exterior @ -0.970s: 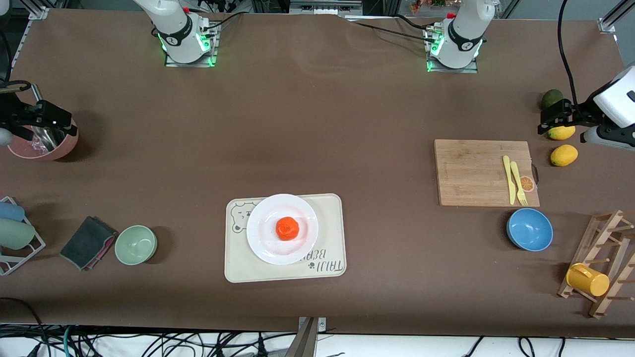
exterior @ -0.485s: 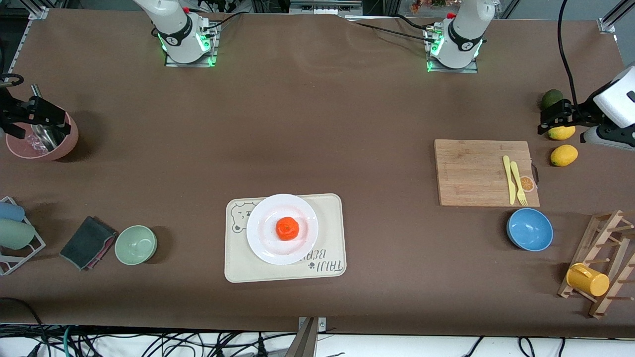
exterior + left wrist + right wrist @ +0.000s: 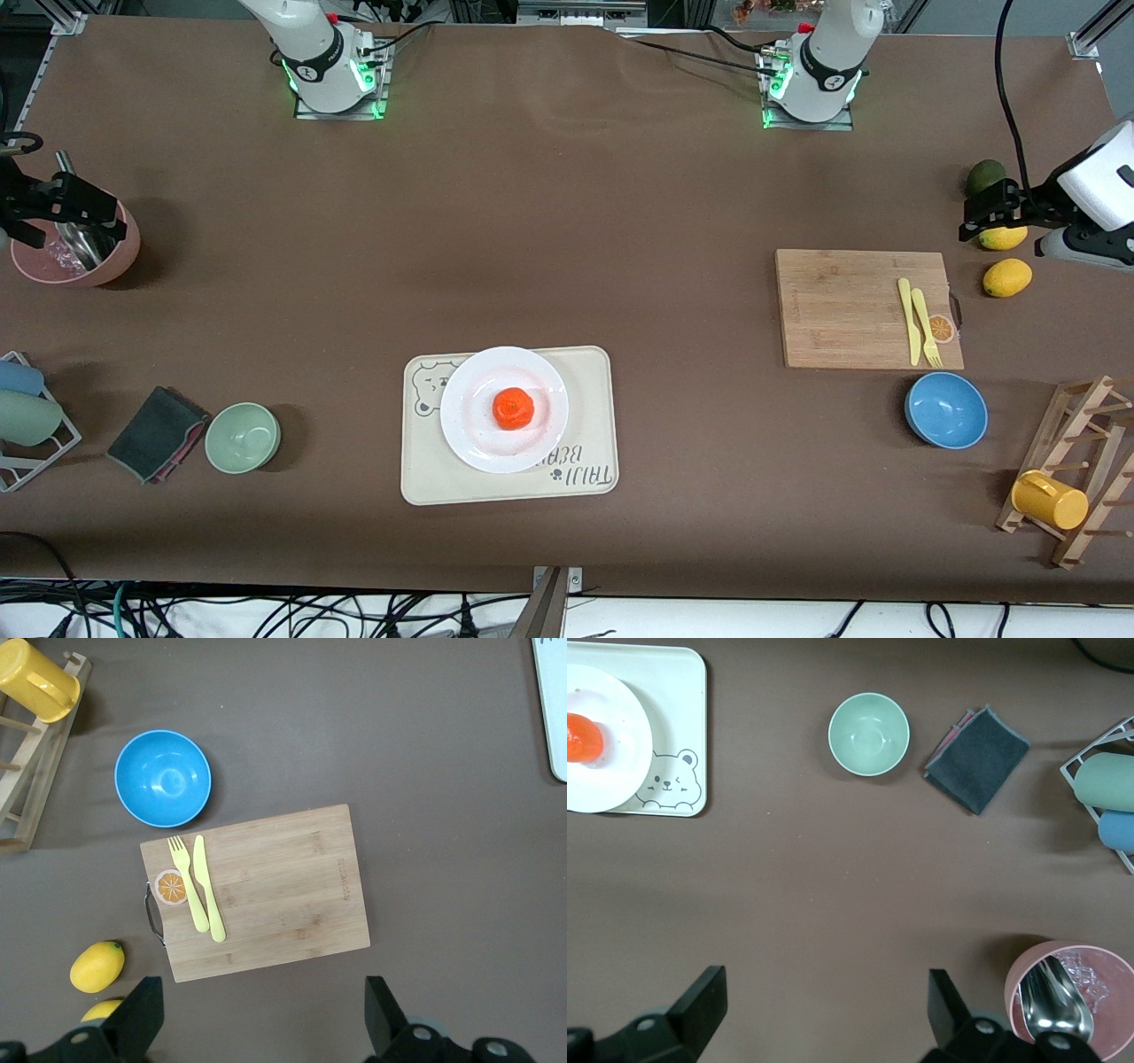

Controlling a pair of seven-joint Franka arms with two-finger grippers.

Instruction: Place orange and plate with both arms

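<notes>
Orange (image 3: pixel 513 408) on plate (image 3: pixel 462 403), on the tray | my left gripper (image 3: pixel 257 1020) and right gripper (image 3: pixel 822 1014) wide, empty, at the table ends | step: placing looks done | next: none, I judge.

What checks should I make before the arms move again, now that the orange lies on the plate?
1. Orange on the plate: ok.
2. Plate flat on the tray: ok.
3. Left end effector open, holding nothing, over the lemons: ok.
4. Right end effector open, holding nothing, over the pink bowl: ok.
5. Both end effectors away from plate and orange: ok.
6. Plate centred on the tray: not ok; it sits toward the bear drawing, its rim passing the tray's edge.
</notes>
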